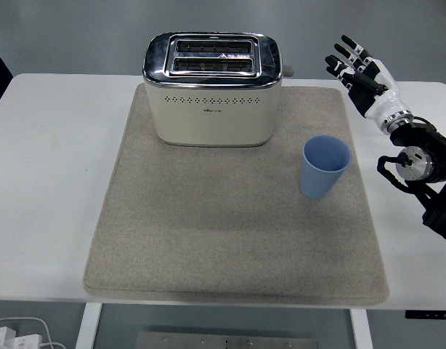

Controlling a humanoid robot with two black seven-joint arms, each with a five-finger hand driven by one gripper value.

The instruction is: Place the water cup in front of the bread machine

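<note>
A light blue water cup [325,167] stands upright on the right part of a beige mat [230,233]. A cream and chrome two-slot toaster [212,89] stands at the back middle of the mat, to the cup's upper left. My right hand [359,69] is raised over the mat's back right corner, above and to the right of the cup and apart from it. Its fingers are spread and hold nothing. My left arm is out of view.
The white table [41,189] carries the mat. My right forearm [423,171] comes in from the right edge, close beside the cup. A white power strip with cables [19,336] lies on the floor at the bottom left.
</note>
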